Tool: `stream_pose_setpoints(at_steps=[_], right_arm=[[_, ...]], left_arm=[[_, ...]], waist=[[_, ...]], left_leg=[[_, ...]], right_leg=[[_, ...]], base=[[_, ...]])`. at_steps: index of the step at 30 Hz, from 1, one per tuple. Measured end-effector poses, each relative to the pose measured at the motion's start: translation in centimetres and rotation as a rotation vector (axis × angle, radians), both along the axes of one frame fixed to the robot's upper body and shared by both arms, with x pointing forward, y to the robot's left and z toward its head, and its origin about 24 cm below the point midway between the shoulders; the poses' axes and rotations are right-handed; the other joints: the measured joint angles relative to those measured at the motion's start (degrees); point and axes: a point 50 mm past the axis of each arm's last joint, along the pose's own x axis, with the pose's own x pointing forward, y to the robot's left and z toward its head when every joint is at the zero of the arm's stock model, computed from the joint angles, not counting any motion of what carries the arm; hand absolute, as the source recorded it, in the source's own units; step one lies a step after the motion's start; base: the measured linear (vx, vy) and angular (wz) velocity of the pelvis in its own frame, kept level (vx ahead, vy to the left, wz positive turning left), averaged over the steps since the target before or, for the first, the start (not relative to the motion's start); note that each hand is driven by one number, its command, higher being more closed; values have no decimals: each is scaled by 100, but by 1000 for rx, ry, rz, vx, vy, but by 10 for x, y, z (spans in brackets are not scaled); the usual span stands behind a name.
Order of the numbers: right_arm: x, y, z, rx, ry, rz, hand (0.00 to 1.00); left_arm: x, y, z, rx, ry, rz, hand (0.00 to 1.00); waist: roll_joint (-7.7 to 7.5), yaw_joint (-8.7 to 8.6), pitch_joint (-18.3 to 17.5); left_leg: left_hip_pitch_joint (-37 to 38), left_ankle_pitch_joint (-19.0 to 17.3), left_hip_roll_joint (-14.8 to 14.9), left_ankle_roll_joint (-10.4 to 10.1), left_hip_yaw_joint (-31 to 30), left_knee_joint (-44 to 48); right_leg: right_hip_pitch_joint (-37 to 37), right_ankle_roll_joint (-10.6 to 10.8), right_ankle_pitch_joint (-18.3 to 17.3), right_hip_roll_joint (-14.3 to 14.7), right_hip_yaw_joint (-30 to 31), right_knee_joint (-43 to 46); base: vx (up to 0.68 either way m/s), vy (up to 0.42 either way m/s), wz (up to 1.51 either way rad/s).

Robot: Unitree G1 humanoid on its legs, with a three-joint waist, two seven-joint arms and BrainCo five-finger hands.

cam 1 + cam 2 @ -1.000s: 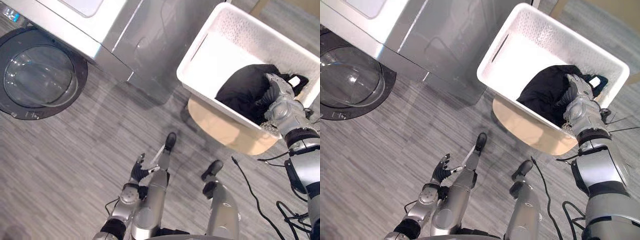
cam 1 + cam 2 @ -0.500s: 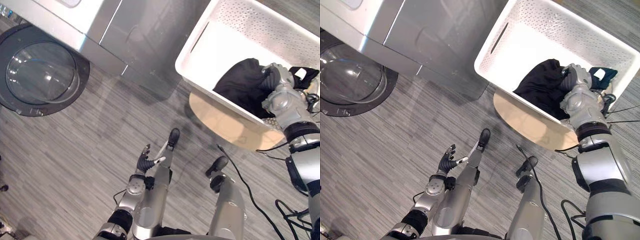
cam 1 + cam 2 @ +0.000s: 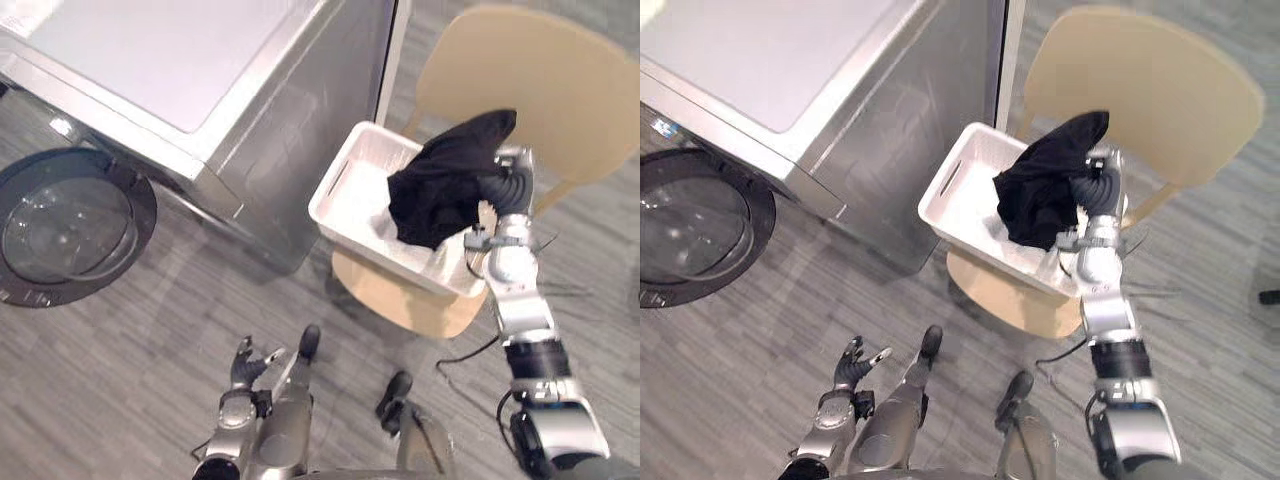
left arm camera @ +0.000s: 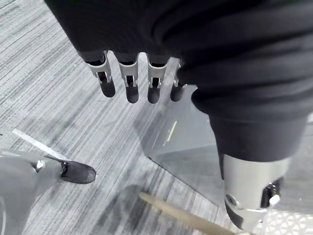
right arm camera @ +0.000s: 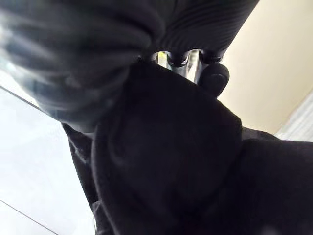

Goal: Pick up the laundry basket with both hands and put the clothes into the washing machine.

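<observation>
Seen from the head, a silver washing machine (image 3: 200,90) stands on the grey floor (image 3: 120,380), and its round glass door (image 3: 70,225) is on the robot's left. Just beside the machine, a white laundry basket (image 3: 355,185) sits on the seat of a pale wooden chair (image 3: 540,80). The right hand (image 3: 508,180) is up above the basket and grips a black cloth (image 3: 445,180). The cloth hangs down from the hand, and its low end dangles into the basket. The left hand (image 3: 243,362) is down low near the floor, well apart from the basket. In the left wrist view, that hand's fingers (image 4: 129,82) are straight and loose and hold nothing. Past them you can see the floor and a corner of the machine. In the right wrist view, the right hand's fingers (image 5: 216,78) are curled tight into the black cloth, with the pale back of the chair behind it.
</observation>
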Motion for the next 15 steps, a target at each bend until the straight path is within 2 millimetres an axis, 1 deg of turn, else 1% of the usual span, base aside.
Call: stream_pose_setpoints(at_steps=[1,2,3,4,5,6,7,8,9,10,12,13,14,15], right_arm=[[-4,3,-2,13,-6,20,100],[-10,8,-5,34,-12,56,100],[-17,11,-7,59,-25,91,100],[-21,11,-8,67,-31,100,100],[-28,13,-7,79,-46,122,100],[-35,14,-4,87,-73,149,100],[-37,15,-2,89,-88,163,100],[-39,18,4,93,-115,194,100],[-41,23,5,98,-121,225,100],[-41,25,6,97,-121,244,100],[-41,37,6,105,-117,320,100],[-41,41,6,103,-113,344,100],[-40,48,7,110,-113,392,100],[-40,51,9,116,-119,415,100]], left_arm=[[-3,3,-1,1,7,15,0],[-12,10,-3,4,17,53,0],[-21,16,-2,14,15,89,0],[-23,20,0,19,3,105,0],[-25,27,10,39,-46,143,0],[-25,31,25,59,-120,166,0],[-23,32,34,66,-170,174,0],[-19,33,55,76,-271,183,0],[-16,32,74,86,-361,176,0],[-12,30,84,86,-411,162,0],[-1,19,117,79,-577,109,0],[2,14,125,73,-619,92,0],[4,5,138,56,-686,50,0],[6,-1,145,43,-720,23,0]], waist=[[-1,3,-66],[20,11,-220],[85,17,-422],[79,7,-491],[19,11,-617],[-12,15,-716],[-20,13,-743],[-15,17,-779],[-4,18,-903],[0,21,-969],[18,46,-1061],[15,48,-1082],[22,44,-1204],[32,39,-1239]], left_leg=[[53,-16,6,-17,1,-1],[171,-147,49,5,6,-2],[287,-468,126,-6,22,-1],[328,-551,137,0,21,-1],[374,-559,117,7,21,-1],[409,-605,95,11,16,-2],[441,-622,82,12,15,-2],[524,-645,68,47,11,-2],[558,-653,6,69,6,-2],[574,-641,-6,83,4,-2],[793,-635,-48,95,-6,-1],[847,-640,-77,102,-6,-1],[855,-646,-98,111,-3,-1],[864,-646,-99,111,-2,-1]], right_leg=[[68,2,10,20,-5,-50],[208,10,24,65,0,-148],[313,17,27,166,2,-195],[364,26,19,183,-12,-203],[428,42,9,174,-19,-232],[487,52,3,175,-34,-250],[525,66,-6,174,-43,-249],[616,109,-34,144,-53,-251],[667,115,-38,113,-70,-261],[689,124,-36,94,-76,-256],[914,162,-43,28,-135,-263],[968,169,-47,21,-135,-272],[977,173,-49,15,-132,-278],[999,173,-49,16,-131,-278]], base=[[-37,-34,-2],[-41,-13,-12],[-36,1,-11],[-19,25,-5],[1,27,7],[5,21,8],[17,13,11],[12,19,12],[14,25,11],[36,25,13],[47,-1,14],[17,1,6],[0,0,0],[50,-9,-4]])
